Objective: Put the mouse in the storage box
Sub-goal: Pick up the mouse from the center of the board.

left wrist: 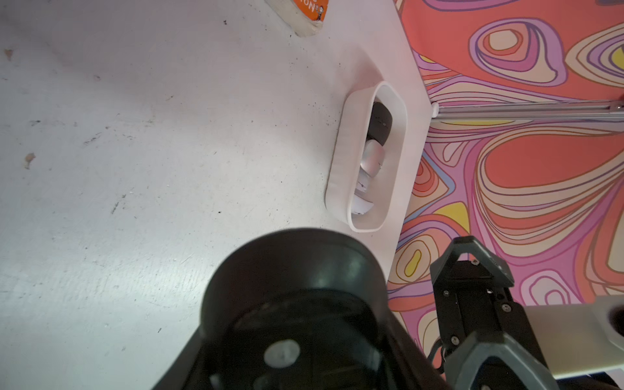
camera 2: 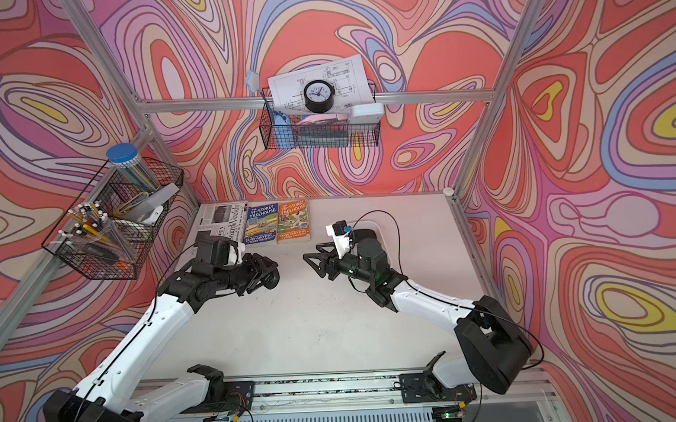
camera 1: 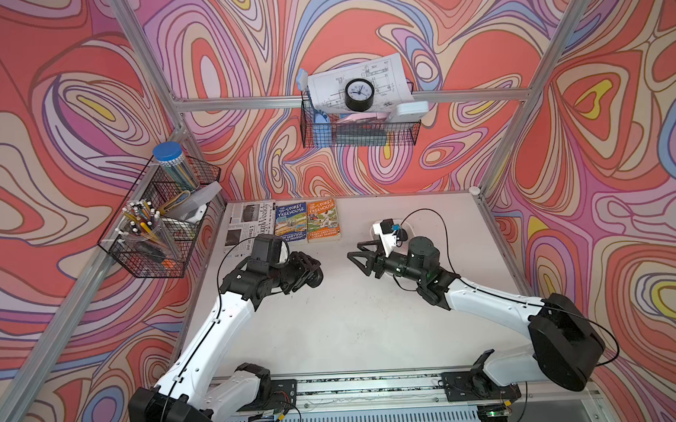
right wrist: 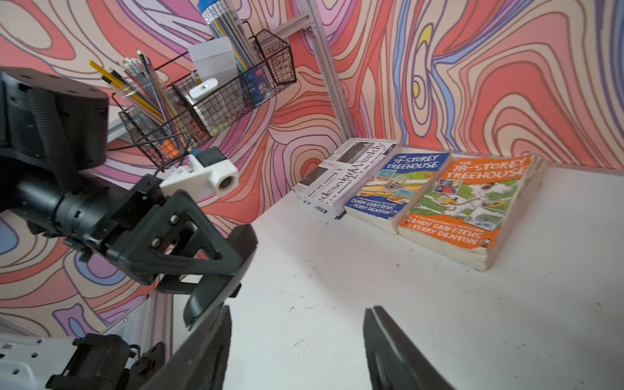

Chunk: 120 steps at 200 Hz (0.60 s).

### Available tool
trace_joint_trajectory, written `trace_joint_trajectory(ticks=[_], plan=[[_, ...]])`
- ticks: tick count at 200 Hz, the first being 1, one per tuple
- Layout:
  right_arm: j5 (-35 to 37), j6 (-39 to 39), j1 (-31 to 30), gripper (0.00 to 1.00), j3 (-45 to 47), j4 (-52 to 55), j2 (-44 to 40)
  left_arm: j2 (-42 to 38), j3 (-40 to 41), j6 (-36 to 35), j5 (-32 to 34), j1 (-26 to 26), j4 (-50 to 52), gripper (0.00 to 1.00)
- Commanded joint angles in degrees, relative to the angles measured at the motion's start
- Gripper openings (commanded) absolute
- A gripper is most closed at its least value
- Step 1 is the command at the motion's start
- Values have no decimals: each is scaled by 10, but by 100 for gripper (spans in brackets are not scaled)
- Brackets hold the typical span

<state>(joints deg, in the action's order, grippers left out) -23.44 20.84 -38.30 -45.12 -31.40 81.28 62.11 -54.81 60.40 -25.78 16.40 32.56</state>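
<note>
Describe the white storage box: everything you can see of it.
The storage box is a shallow, oblong white tray, plastic-looking, with rounded corners and a raised rim. It sits flat on the white table near the wall-side edge. Inside, in a row, lie a black mouse and two pale mice. No gripper touches it.

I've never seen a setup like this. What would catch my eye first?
Swirling pink and orange wallpaper surrounds a white table, where two black-and-white arms face each other. A white storage box near the table's far right corner holds three mice in a row, and two Treehouse books lie at the back.
</note>
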Motion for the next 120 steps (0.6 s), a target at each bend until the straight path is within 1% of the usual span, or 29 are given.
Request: trace_joint_trajectory(ticks=[1,28,66,106,120], plan=[[-7,24,-22,63,-25,-11,32,3,-16,2,-22,-1,-36,42],[11,33,-62,64,-41,-10,57,5,-18,4,-9,-1,-43,43],[19,42,-102,67,-52,-13,82,19,-17,8,-12,-1,-65,43],[46,69,-126,68,-73,-12,117,26,-9,10,-14,-1,-79,43],[49,91,-127,67,-92,-3,138,25,-7,9,-13,-1,-81,43]])
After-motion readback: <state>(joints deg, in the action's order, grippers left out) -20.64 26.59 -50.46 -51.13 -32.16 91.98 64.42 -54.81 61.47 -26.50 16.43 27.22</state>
